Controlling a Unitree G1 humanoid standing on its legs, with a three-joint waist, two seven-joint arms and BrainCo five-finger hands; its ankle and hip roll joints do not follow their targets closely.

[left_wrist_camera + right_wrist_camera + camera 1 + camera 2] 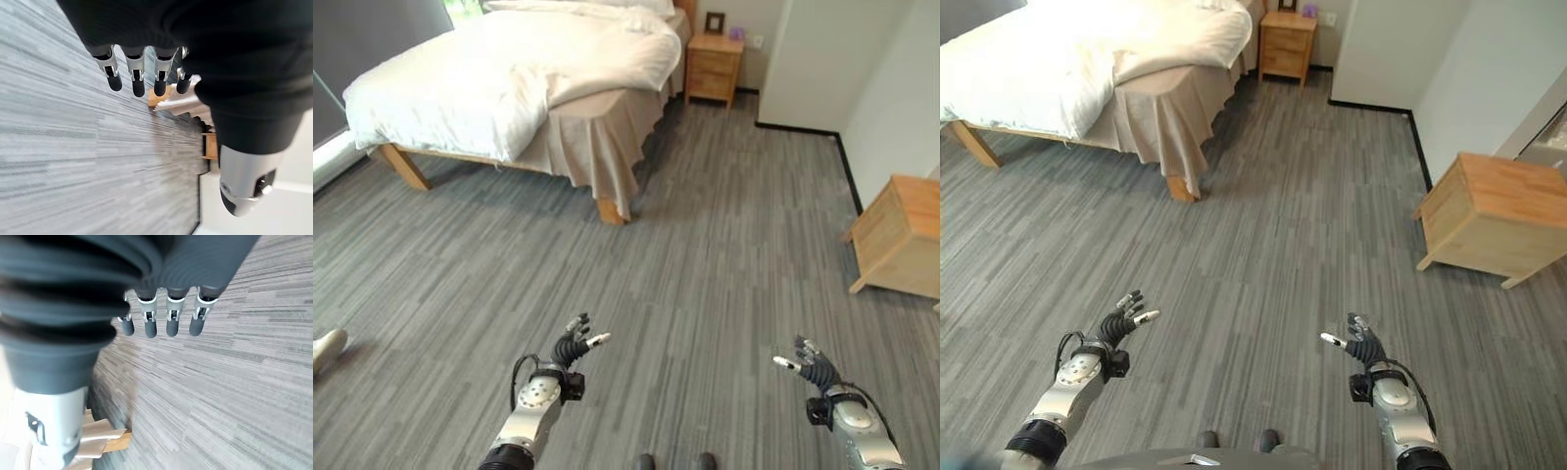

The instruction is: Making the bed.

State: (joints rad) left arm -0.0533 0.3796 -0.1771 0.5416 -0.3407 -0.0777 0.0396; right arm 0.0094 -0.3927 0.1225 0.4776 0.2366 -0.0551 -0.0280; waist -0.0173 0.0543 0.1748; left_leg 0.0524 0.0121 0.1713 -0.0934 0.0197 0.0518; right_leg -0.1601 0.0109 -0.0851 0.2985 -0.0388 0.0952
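Though rumpled, soft white duvet (499, 73)

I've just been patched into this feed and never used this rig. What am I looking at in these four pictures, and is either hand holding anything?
This is a two-legged humanoid robot. The two wide pictures come from its head camera, looking down and ahead. Its left hand and right hand hang over grey floor, fingers relaxed and open, holding nothing. The two close-up pictures are from wrist cameras: each shows that hand's dark cover and its fingers above the floor. Ahead on the left stands the bed with a white duvet lying rumpled on it. A nightstand stands beside the bed, and a wooden box is on the right.
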